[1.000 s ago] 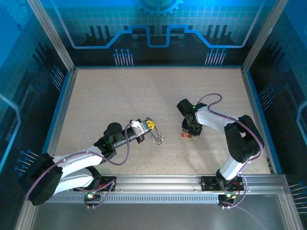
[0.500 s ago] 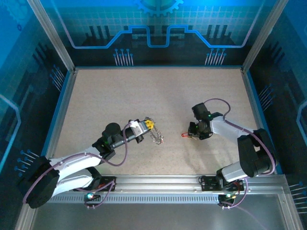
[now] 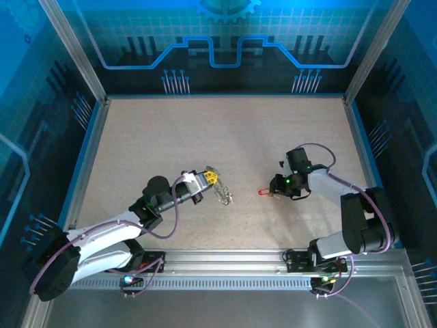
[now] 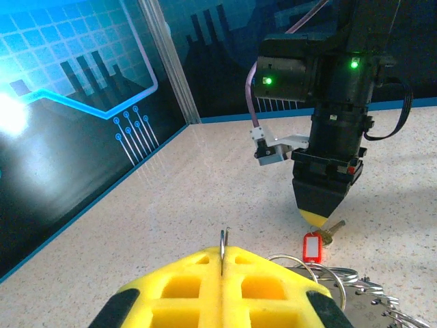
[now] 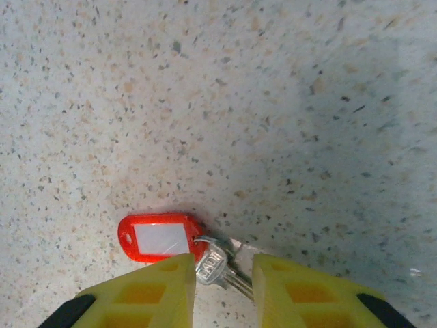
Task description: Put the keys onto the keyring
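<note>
So far nothing is joined: the keys (image 5: 208, 263) lie flat on the surface (image 3: 171, 130), right of its middle and toward the near edge, well apart from the keyring (image 3: 222, 194). The left gripper (image 4: 222, 263) is clamped on the ring's thin rim, its arm slanting in from the near-left corner. The right gripper (image 5: 222, 273) points straight down, fingers apart, straddling the key's shank

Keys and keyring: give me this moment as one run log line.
left gripper: shut on keyring | right gripper: open, fingers straddling keys on table | keys: not yet on keyring
</note>
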{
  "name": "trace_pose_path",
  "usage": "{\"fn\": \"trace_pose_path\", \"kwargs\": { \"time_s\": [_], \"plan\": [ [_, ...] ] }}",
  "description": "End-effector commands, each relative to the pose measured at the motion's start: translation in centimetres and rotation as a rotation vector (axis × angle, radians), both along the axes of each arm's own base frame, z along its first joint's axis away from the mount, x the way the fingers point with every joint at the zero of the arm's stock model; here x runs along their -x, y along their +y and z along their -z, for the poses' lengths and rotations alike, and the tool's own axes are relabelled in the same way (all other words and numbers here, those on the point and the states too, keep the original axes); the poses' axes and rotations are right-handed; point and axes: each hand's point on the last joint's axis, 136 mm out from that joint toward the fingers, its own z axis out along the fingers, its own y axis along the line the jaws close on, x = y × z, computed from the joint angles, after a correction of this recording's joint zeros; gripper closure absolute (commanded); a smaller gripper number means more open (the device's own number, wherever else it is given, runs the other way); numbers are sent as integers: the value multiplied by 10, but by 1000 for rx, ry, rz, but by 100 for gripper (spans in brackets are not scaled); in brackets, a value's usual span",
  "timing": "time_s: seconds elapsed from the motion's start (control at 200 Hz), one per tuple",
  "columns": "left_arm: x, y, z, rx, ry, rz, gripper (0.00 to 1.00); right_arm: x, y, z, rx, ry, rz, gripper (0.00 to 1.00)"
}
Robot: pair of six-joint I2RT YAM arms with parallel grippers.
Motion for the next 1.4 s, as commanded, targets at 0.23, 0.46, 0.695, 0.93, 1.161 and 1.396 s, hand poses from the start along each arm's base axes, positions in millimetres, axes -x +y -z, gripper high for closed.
{"fn": "trace_pose_path", "kwargs": {
  "time_s": [0.23,0.46,0.695,0.93,1.161,1.396],
  "plan": [
    [0,5,-8,27,-28,-17,100,-1,6,8,-29,7,-66,69],
    [-1,4,-6,28,-18,-18,100,0,13,8,0,41,-113,70],
    [-1,5,-5,29,-18,-22,100,-3,16,9,28,52,-135,76],
    [-2,6,-2,21,-17,-28,100,-6,21,5,20,42,-161,83],
    [-4,4,-2,26,-14,-26,100,-7,39,7,-25,48,-212,90],
    [-4,5,-3,13,-20,-35,100,-8,29,-10,49,57,-103,77]
  ]
}}
